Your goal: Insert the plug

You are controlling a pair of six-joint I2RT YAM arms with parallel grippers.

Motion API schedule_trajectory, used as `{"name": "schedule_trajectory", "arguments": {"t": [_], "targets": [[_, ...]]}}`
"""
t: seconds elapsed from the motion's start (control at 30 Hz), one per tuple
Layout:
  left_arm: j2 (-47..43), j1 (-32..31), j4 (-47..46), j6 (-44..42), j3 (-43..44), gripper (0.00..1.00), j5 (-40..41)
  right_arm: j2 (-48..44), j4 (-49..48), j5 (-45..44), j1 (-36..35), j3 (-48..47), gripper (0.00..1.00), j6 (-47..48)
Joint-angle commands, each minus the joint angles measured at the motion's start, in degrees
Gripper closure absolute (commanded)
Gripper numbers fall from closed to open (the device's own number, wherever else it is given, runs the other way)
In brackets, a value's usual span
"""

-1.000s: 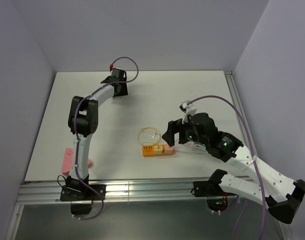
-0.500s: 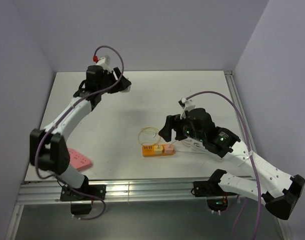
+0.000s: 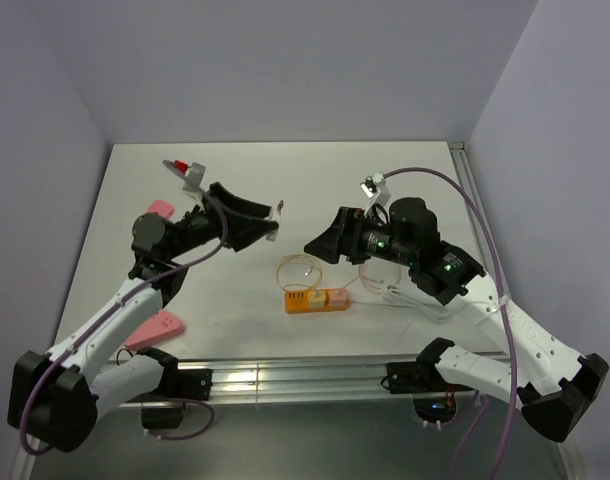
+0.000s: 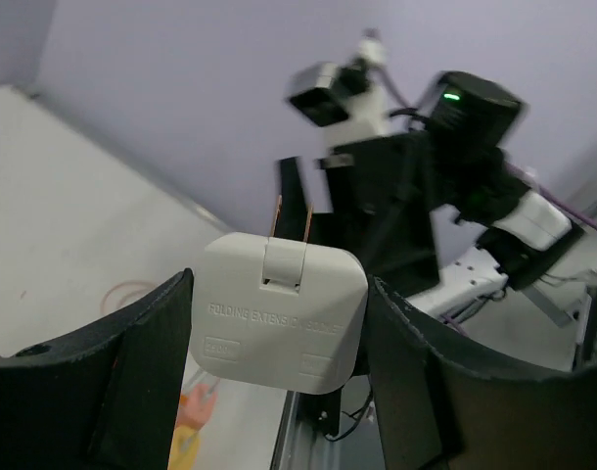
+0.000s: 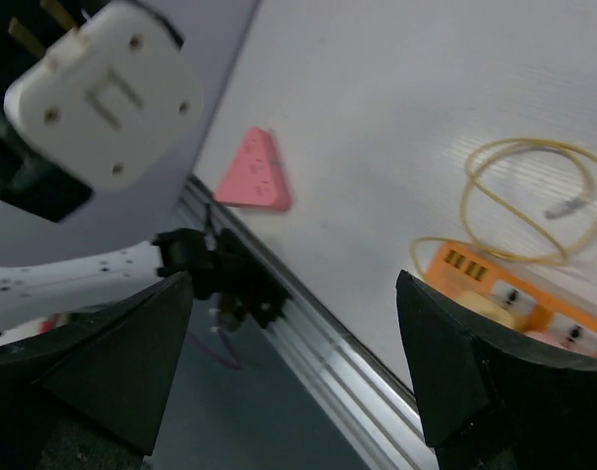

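A white two-pronged plug (image 4: pixel 279 308) sits between the black fingers of my left gripper (image 4: pixel 279 294), which is shut on it, prongs pointing away. In the top view the left gripper (image 3: pixel 255 222) holds the plug (image 3: pixel 273 226) in the air left of centre. My right gripper (image 3: pixel 320 245) faces it from the right, a short gap away, open and empty. In the right wrist view the plug (image 5: pixel 103 93) hangs at the upper left, outside the right gripper (image 5: pixel 294 284). The orange power strip (image 3: pixel 315 300) lies on the table below both grippers, also visible as the strip (image 5: pixel 514 294).
A loop of thin yellow cord (image 3: pixel 297 270) lies just behind the strip. A pink triangular piece (image 3: pixel 155 328) rests near the table's front left edge, and a second pink piece (image 3: pixel 162 207) lies behind the left arm. A metal rail (image 3: pixel 285 378) runs along the front edge.
The left arm swung from the back of the table forward and right, carrying the plug up to face the right gripper. The right gripper rose and turned left, its jaws narrowing slightly.
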State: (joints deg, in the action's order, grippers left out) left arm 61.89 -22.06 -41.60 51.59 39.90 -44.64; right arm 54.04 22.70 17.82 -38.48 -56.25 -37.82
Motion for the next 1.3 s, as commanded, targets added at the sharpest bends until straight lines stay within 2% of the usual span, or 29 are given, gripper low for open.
{"name": "schedule_trajectory", "arguments": {"t": [0.0,0.03,0.1,0.13,0.17,0.23,0.3,0.33,0.47,0.57,0.67,0.73,1.0,1.27], "targets": [[-7.30,-2.98,-15.96,2.19,-2.53,0.99,-1.78,-1.13,-13.36,11.76,2.18,1.83,0.09,-9.62],[-8.18,-4.20,-17.09,2.98,-3.16,0.99,-0.28,-1.31,-16.34,13.10,2.44,2.89,0.09,-13.81],[-11.34,-5.96,-17.63,3.51,-4.47,0.99,8.40,-1.57,-26.18,15.48,2.80,6.05,0.09,-18.05],[-12.39,-8.58,-16.94,2.73,-4.65,0.99,12.00,-1.66,-29.35,16.97,2.80,6.93,0.09,-22.16],[-14.49,-10.52,-15.28,1.77,-4.57,0.99,20.65,-1.66,-35.99,17.42,2.80,8.60,0.09,-24.12],[-16.00,-16.65,-12.28,-2.00,-4.48,0.99,28.52,-1.66,-41.74,17.51,2.80,9.66,0.09,-29.90],[-16.63,-20.72,-13.93,-3.77,-5.00,0.99,36.59,-0.87,-48.08,17.42,2.71,10.28,0.09,-33.53],[-16.45,-23.70,-15.16,-4.22,-5.27,0.99,38.38,-0.52,-50.27,17.25,2.79,10.46,0.09,-36.94],[-13.38,-27.50,-22.98,-2.73,-7.55,0.99,44.37,1.24,-60.73,14.70,1.92,10.29,0.08,-43.82],[-11.62,-31.10,-29.84,-6.14,-8.70,0.99,51.31,2.12,-63.47,12.16,0.16,9.23,0.08,-47.33],[-9.61,-34.09,-33.18,-12.03,-7.30,0.99,53.43,4.13,-67.42,11.18,-1.86,8.10,0.09,-51.73],[-8.02,-34.80,-35.29,-14.05,-6.59,0.99,53.43,5.28,-65.60,11.79,-3.26,5.20,0.11,-52.79],[-4.23,-34.89,-40.57,-18.19,-5.09,0.99,49.13,5.37,-70.50,8.72,-5.55,5.45,0.13,-57.53],[-1.51,-34.98,-46.72,-21.45,-6.94,0.99,46.41,10.90,-84.04,8.80,-5.55,7.03,0.17,-70.96]]}}
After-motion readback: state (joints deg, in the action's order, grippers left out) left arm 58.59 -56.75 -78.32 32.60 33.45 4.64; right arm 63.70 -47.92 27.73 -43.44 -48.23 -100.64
